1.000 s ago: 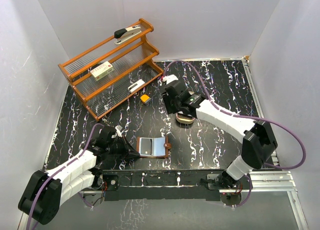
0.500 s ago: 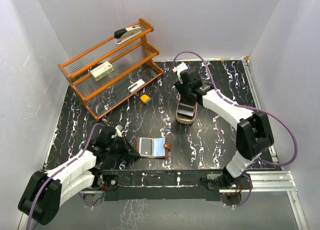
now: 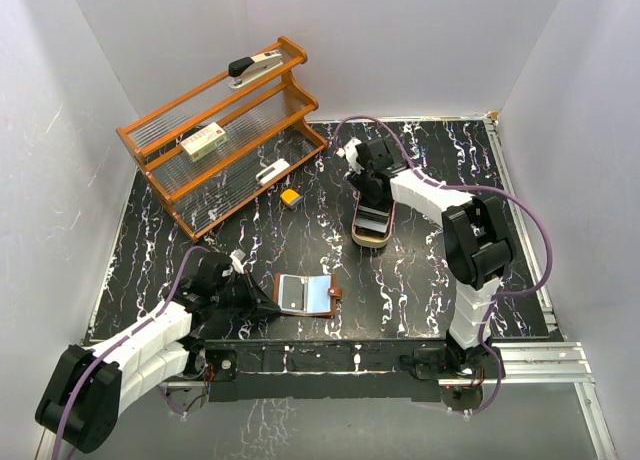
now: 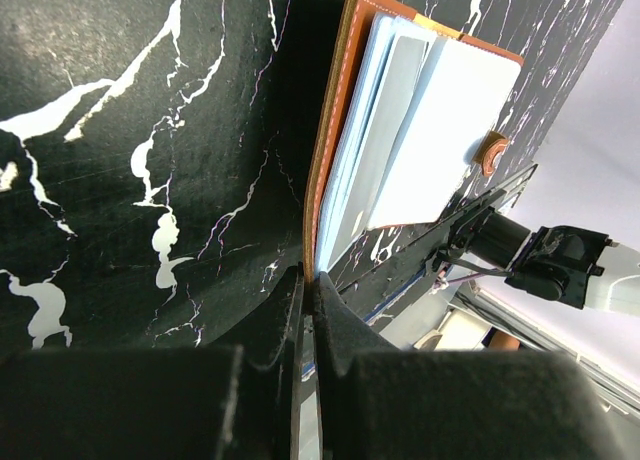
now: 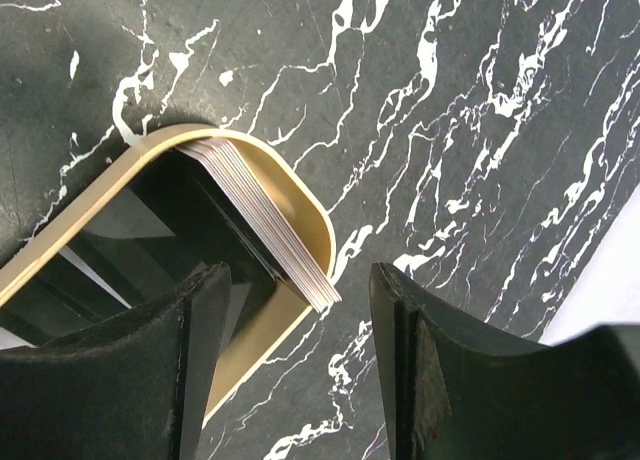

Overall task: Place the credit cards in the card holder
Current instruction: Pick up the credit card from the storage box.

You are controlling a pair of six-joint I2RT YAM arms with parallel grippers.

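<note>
Right gripper (image 5: 297,285) is hovering with fingers partly open, card stack (image 5: 262,212) sitting in the tray (image 5: 95,190) right below them. Meanwhile left gripper (image 4: 308,292) is pinching the wallet (image 4: 440,120) edge.

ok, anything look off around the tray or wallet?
The cards in the tray aren't flat: the stack leans fanned against its rounded end, a corner poking over the rim. The wallet lies open, left claw pinching its edge. Nothing spilled.
</note>
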